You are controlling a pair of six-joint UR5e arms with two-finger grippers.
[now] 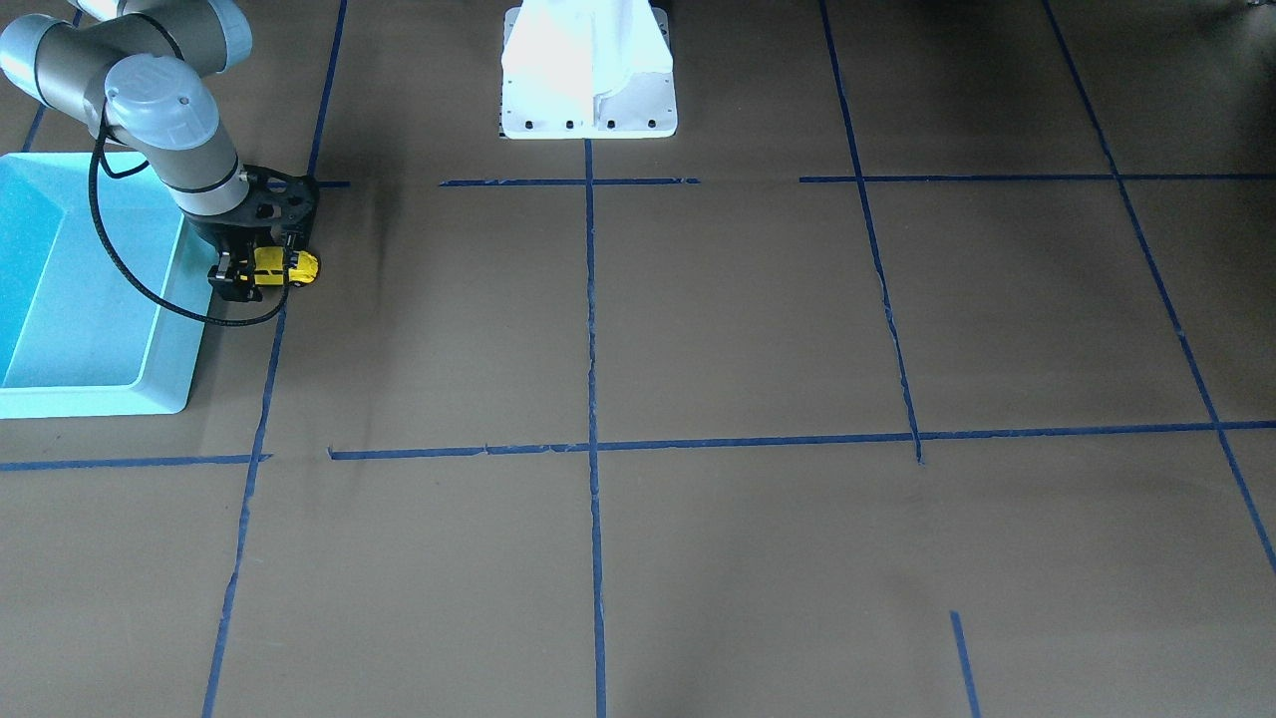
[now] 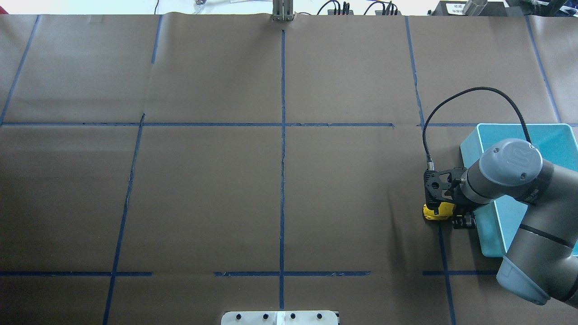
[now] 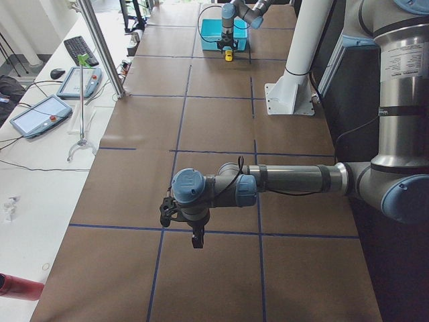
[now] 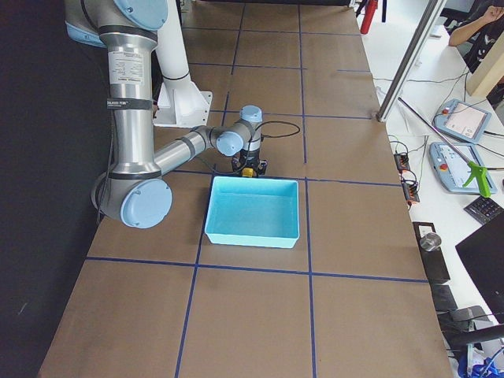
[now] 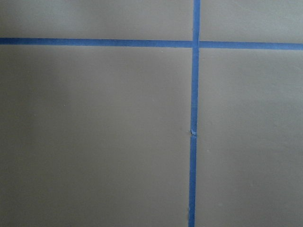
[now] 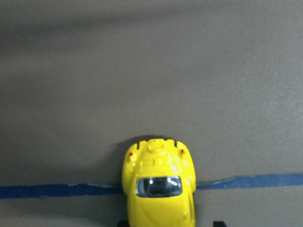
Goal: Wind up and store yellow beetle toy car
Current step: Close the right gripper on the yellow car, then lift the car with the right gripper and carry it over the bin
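The yellow beetle toy car [image 1: 284, 267] is between the still-open fingers of my right gripper [image 1: 261, 272], low at the table surface, just beside the turquoise bin [image 1: 100, 404]. In the overhead view the car [image 2: 437, 211] pokes out left of the right gripper [image 2: 449, 215], next to the bin's wall [image 2: 469, 149]. The right wrist view shows the car [image 6: 159, 187] from above, lying over a blue tape line. My left gripper [image 3: 194, 236] shows only in the exterior left view, raised well over the table far from the car. It is open.
The table is covered in brown paper with a grid of blue tape lines [image 2: 282, 135]. The robot's white base [image 1: 588, 70] stands at the table's edge. A black cable [image 2: 474, 92] loops from the right wrist over the bin. The left wrist view shows only paper and tape [image 5: 193, 118].
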